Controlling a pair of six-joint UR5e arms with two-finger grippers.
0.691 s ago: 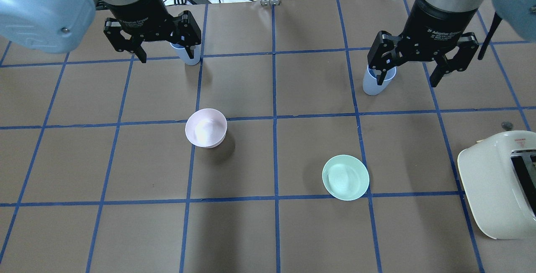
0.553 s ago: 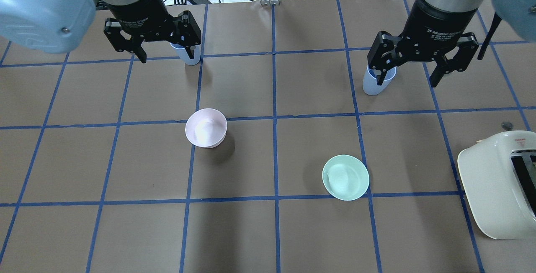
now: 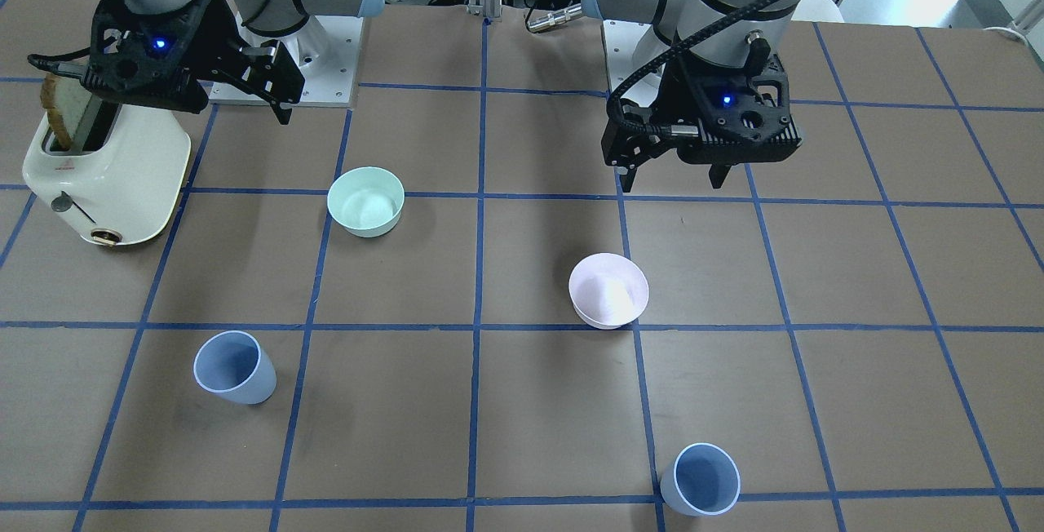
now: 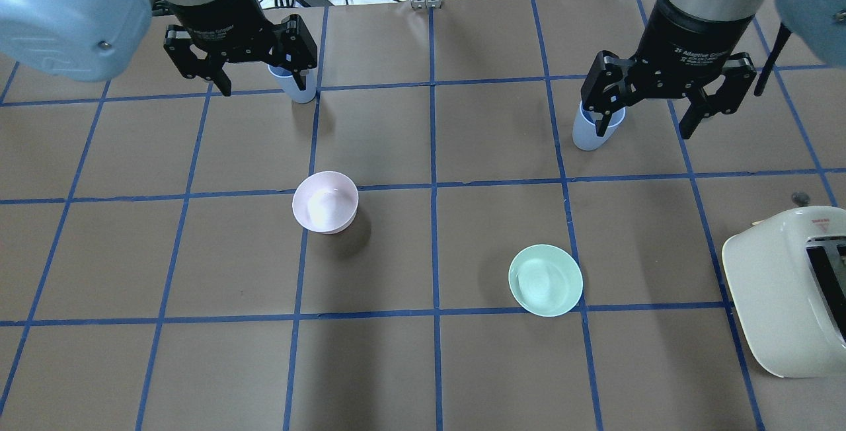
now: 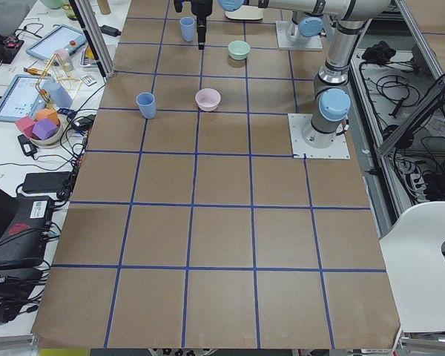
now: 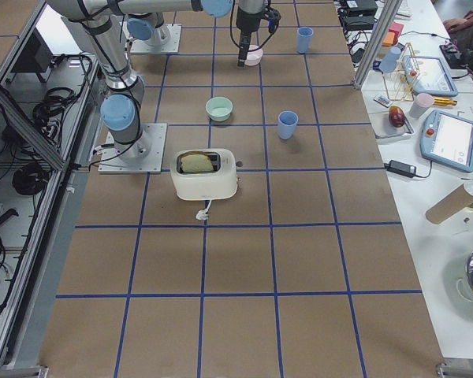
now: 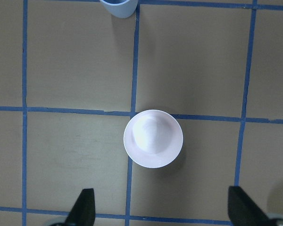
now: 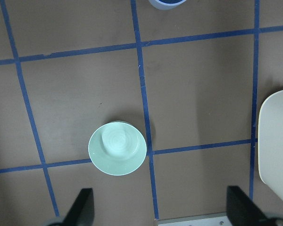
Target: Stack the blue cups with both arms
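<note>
The 2 blue cups, the left cup (image 3: 701,479) and the right cup (image 3: 234,367), look light, stiff and smooth, so I judge they would tip or skid at a nudge and are best squeezed across the wall just under the rim. Both stand upright and well apart on the table (image 3: 856,401), at its side away from the robot. The left claw (image 4: 263,86) and right claw (image 4: 644,132) hang high, spread wide and empty, each cup lying ahead of its claw, beyond the pink bowl (image 7: 153,138) or the green bowl (image 8: 117,148).
</note>
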